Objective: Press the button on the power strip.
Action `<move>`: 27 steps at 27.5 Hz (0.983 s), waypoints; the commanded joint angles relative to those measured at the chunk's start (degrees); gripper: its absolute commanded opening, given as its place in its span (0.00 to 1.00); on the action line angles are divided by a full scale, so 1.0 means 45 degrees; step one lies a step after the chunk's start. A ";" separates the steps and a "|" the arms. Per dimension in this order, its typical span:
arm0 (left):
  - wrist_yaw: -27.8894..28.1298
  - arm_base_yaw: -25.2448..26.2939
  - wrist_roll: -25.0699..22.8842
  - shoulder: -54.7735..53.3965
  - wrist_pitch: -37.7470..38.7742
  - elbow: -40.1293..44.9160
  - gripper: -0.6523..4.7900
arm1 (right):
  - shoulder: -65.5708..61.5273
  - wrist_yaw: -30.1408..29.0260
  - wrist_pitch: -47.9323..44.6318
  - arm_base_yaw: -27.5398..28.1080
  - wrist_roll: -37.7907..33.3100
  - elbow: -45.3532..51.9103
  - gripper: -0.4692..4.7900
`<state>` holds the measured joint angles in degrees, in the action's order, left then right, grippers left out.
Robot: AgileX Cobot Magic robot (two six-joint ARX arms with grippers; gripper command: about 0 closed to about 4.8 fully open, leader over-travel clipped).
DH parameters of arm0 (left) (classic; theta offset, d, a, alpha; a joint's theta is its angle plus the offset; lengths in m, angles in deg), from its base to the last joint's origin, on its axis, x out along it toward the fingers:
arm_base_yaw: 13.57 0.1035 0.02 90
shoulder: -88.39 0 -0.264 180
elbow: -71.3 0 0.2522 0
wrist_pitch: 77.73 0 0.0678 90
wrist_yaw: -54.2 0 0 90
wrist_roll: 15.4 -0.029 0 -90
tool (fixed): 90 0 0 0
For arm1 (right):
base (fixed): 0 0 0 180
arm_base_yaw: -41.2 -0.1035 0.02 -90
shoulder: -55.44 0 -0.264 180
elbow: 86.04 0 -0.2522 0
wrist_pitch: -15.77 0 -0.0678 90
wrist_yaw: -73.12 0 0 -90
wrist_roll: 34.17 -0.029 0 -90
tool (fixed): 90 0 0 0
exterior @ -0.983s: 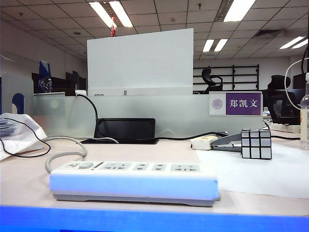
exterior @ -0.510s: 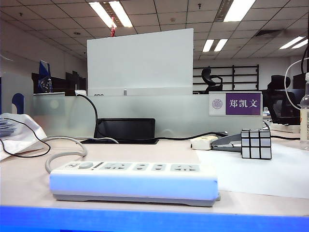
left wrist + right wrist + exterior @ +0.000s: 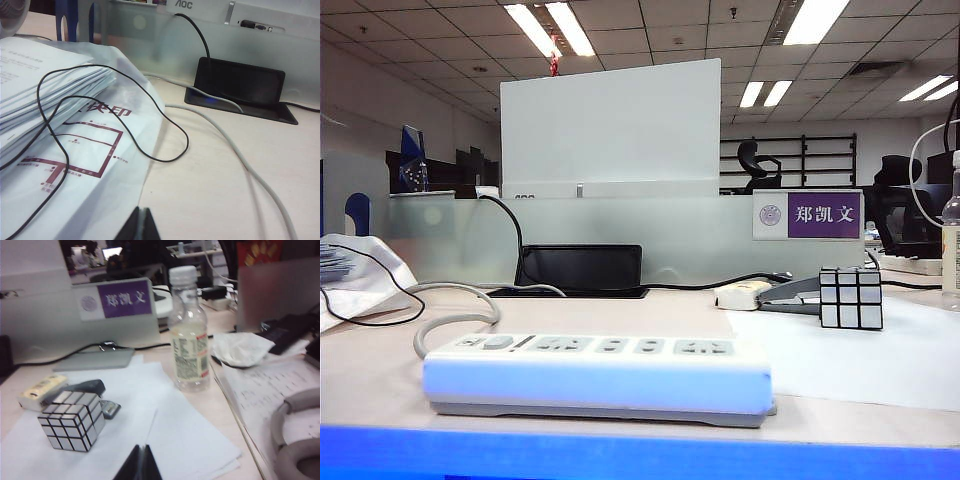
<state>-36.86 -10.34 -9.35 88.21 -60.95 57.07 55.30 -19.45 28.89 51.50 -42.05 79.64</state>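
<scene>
The white power strip lies lengthwise along the front of the table in the exterior view, with its light-grey cord looping off to the left. Its small grey oval button sits on top near the left end, before the row of sockets. Neither gripper shows in the exterior view. My left gripper is shut and empty, above the table beside a bagged stack of papers. My right gripper is shut and empty over white sheets. The strip is out of both wrist views.
A silver cube and a cream-and-grey stapler stand on the right. A water bottle rises beyond them. A black cable box sits at the back, and a thin black wire loops over the papers.
</scene>
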 commanded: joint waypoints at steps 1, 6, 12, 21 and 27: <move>-0.0049 0.0024 0.0000 0.0015 -0.0107 -0.0015 0.11 | 0.0015 -0.0024 -0.0330 -0.0005 -0.0136 0.0073 0.09; -0.0049 0.0024 0.0000 0.0015 -0.0107 -0.0015 0.11 | 0.0015 -0.0024 -0.0291 -0.0015 -0.0209 0.0073 0.09; -0.0053 0.0024 0.0000 0.0015 -0.0107 -0.0015 0.11 | 0.0015 0.0010 -0.0287 -0.0107 -0.0204 0.0073 0.09; -0.0053 0.0024 0.0000 0.0015 -0.0107 -0.0015 0.11 | 0.0015 0.0015 -0.0282 -0.0330 -0.0199 0.0073 0.09; -0.0049 0.0024 0.0000 0.0015 -0.0107 -0.0015 0.11 | 0.0015 0.0010 -0.0262 -0.0325 -0.0199 0.0068 0.09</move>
<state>-36.86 -10.34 -9.35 88.21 -60.95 57.07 55.28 -19.49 28.50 50.08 -42.73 79.64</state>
